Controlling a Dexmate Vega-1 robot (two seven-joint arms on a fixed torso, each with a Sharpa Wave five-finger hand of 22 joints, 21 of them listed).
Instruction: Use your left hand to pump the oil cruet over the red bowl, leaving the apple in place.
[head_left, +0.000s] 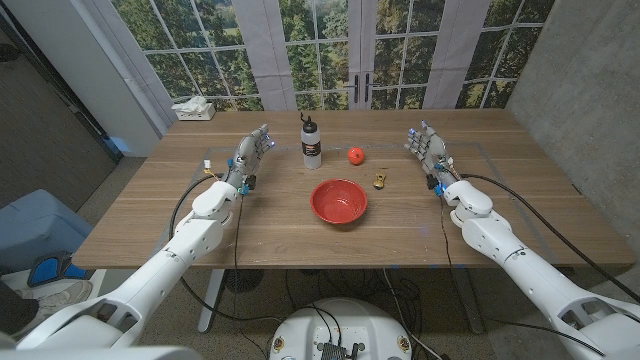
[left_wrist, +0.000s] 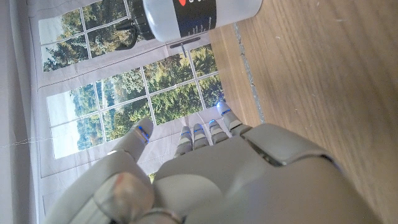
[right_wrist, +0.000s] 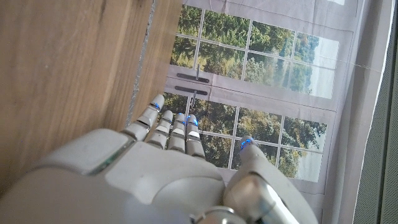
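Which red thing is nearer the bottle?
The apple: small and round, it sits just right of the bottle. The red bowl lies closer to the robot.

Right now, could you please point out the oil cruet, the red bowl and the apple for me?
oil cruet (head_left: 312, 146): head view, on its black label band.
red bowl (head_left: 339, 201): head view, on its inner wall.
apple (head_left: 356, 155): head view, on its red skin.
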